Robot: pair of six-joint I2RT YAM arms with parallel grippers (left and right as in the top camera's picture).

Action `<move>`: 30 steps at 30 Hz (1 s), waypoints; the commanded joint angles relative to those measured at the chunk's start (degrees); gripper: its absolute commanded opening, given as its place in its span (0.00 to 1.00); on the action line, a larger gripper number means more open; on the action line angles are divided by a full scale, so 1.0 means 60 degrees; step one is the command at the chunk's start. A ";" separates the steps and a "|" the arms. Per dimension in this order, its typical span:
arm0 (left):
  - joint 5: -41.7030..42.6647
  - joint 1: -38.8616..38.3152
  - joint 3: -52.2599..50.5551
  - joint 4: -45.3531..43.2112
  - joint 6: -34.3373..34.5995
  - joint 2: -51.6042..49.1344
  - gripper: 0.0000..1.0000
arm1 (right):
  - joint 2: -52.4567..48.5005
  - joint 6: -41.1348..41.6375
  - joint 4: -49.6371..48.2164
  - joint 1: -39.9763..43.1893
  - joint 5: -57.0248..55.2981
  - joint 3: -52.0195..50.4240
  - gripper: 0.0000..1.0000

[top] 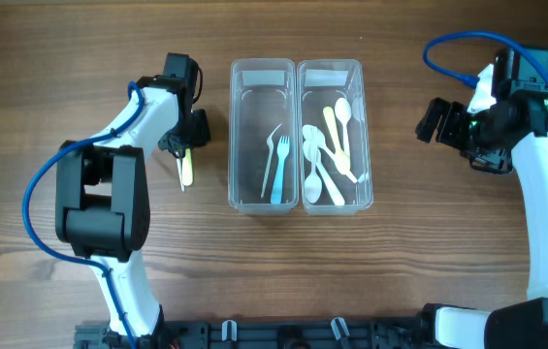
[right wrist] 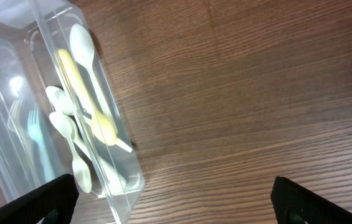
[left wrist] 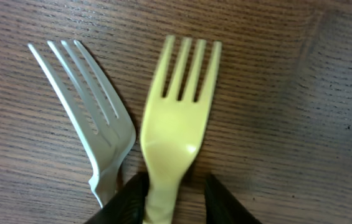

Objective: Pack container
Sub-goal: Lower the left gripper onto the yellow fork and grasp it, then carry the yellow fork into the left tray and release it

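A yellow fork (left wrist: pixel 176 134) and a white fork (left wrist: pixel 95 118) lie side by side on the wooden table, tines pointing away from my left wrist camera. My left gripper (left wrist: pixel 176 183) straddles the yellow fork's handle. Its left finger (left wrist: pixel 132 199) touches the handle, while a strip of wood still shows before the right finger (left wrist: pixel 222 199). From overhead, my left gripper (top: pixel 184 147) sits left of two clear containers. The left container (top: pixel 264 70) holds a white and a blue fork, the right container (top: pixel 330 68) several spoons. My right gripper (top: pixel 429 121) is open and holds nothing.
In the right wrist view the spoon container (right wrist: pixel 126 186) stands at the left, bare wood fills the space between my right gripper's (right wrist: pixel 176 199) fingers. Blue cables loop over both arms. The arm bases stand along the front edge.
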State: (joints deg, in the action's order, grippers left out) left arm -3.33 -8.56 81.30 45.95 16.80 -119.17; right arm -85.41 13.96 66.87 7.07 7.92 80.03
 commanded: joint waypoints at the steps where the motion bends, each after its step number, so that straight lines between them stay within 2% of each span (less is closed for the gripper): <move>1: -0.0102 0.0033 -0.0138 0.0160 -0.0266 -0.0565 0.17 | -0.0084 -0.0076 0.0015 0.0040 0.0113 0.0018 1.00; 2: -0.0102 0.0033 -0.0138 0.0171 -0.0266 -0.0528 0.09 | -0.0084 -0.0080 0.0015 0.0040 0.0113 0.0018 1.00; 4: -0.0076 0.0033 -0.0120 0.0266 -0.0270 -0.0463 0.04 | -0.0084 -0.0076 0.0015 0.0040 0.0117 0.0018 1.00; 9: 0.0860 0.0033 0.0237 0.0889 -0.0270 0.0087 0.04 | -0.0084 -0.0073 0.0004 0.0040 0.0113 0.0018 1.00; 18: 0.2707 -0.0295 0.1286 0.1610 -0.0259 0.2459 0.04 | -0.0084 -0.0080 0.0007 0.0040 0.0109 0.0018 1.00; 22: 0.2732 -0.0871 0.1286 0.1515 -0.0259 0.3373 0.04 | -0.0084 -0.0076 -0.0004 0.0040 0.0113 0.0018 1.00; 26: 0.2674 -0.1749 0.1282 0.1344 -0.0259 0.3585 0.04 | -0.0084 -0.0073 -0.0069 0.0040 0.0113 0.0018 1.00; 30: 0.1410 -0.2557 0.1235 0.0954 -0.0219 0.3144 0.09 | -0.0084 -0.0073 -0.0062 0.0040 0.0113 0.0018 1.00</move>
State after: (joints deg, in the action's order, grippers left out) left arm 10.33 -20.05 88.99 53.04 15.75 -97.19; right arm -85.41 13.96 66.76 7.07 7.94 80.03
